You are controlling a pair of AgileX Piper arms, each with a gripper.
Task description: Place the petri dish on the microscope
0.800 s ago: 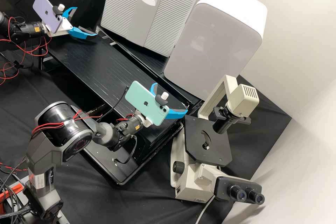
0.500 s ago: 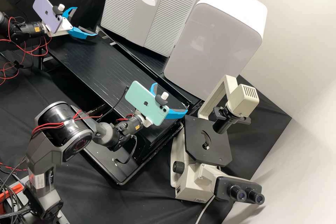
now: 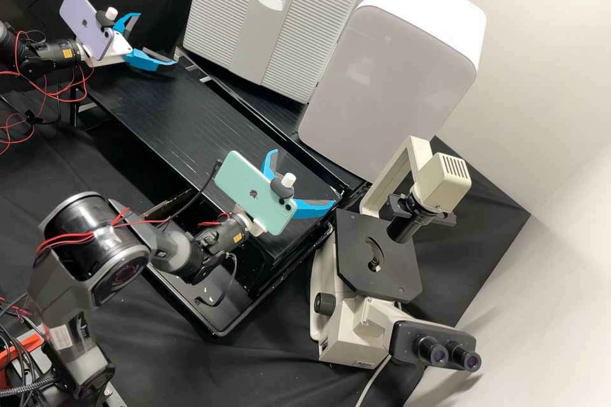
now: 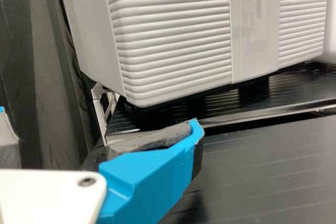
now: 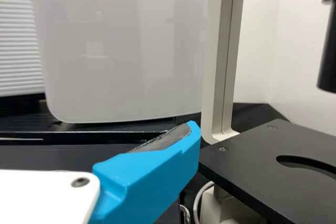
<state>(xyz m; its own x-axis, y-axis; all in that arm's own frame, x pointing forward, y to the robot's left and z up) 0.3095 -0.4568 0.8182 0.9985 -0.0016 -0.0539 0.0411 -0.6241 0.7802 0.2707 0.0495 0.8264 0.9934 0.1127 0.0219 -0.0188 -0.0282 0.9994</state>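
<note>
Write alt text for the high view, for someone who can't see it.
Two open, empty grippers above a black bench: the right gripper near a microscope, the left gripper near a ridged cabinet.

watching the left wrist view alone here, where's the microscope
Observer: The microscope stands just past the end of the black bench that is nearer the right hand.
Operator: ok, is that hand open or shut
Observer: Open, with its blue fingers spread well apart in the high view.
Operator: and what's the microscope's stage like
Observer: The stage is a flat black plate with a curved opening cut into it.
</note>
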